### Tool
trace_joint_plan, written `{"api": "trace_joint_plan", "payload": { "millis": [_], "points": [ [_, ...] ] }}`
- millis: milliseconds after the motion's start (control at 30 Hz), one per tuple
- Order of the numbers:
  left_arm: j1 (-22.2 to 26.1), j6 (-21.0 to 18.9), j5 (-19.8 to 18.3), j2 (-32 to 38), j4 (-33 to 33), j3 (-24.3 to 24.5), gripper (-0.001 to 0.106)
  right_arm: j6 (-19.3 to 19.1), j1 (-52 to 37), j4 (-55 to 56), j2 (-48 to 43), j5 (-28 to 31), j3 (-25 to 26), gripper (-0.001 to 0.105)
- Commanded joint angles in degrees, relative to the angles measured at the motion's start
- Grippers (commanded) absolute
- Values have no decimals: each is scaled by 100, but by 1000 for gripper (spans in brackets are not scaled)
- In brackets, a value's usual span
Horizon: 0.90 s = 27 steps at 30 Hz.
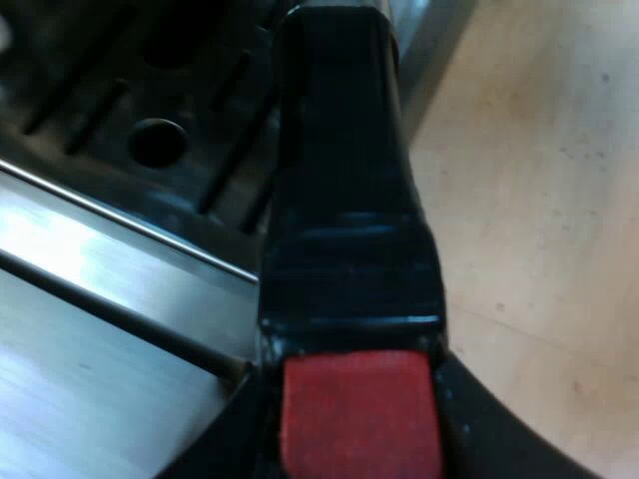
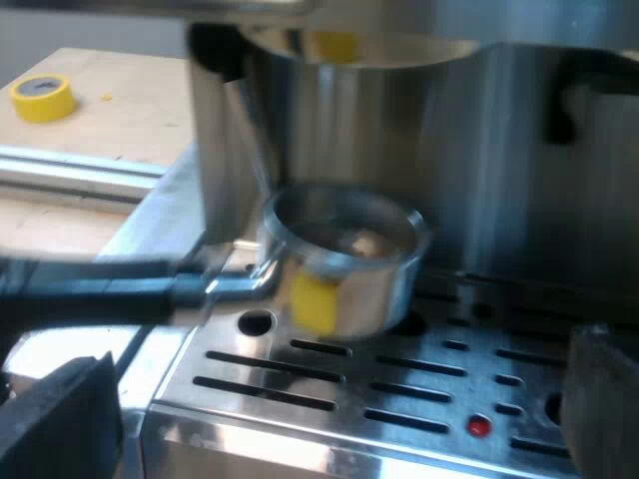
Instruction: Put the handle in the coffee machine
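Note:
The holder's dark handle (image 1: 344, 200) runs away from my left gripper (image 1: 354, 429), whose black fingers (image 1: 499, 429) are shut around its red end (image 1: 359, 409). Its far end lies over the espresso machine's slotted drip tray (image 1: 150, 110). In the right wrist view the holder's metal basket (image 2: 344, 264) hangs level just above the drip tray (image 2: 399, 389), under the machine's steel front (image 2: 399, 130). Its handle (image 2: 90, 289) sticks out sideways past the machine's edge. My right gripper (image 2: 329, 419) is open, fingers wide apart, facing the basket from a short way off.
A yellow tape roll (image 2: 43, 98) lies on the wooden table (image 2: 120, 110) beyond the machine. The tray has a small red dot (image 2: 479, 426). Bare wooden table (image 1: 539, 200) lies beside the machine's steel base (image 1: 90, 329).

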State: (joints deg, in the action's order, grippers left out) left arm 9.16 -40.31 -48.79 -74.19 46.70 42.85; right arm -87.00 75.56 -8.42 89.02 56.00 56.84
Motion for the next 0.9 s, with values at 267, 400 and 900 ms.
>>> {"api": "trace_joint_plan", "payload": {
  "millis": [267, 400, 900],
  "points": [
    [-32, 338, -540, -440, -67, 386, 0, -700, -27, -1312, 574, 186, -3, 67],
    [-32, 723, -643, -573, -67, 413, 0, -812, -132, -1558, 695, 343, -3, 73],
    [-32, 590, -1080, -745, -610, 413, 0, -1524, -355, -2607, 1019, 327, -3, 74]
  ]
}}
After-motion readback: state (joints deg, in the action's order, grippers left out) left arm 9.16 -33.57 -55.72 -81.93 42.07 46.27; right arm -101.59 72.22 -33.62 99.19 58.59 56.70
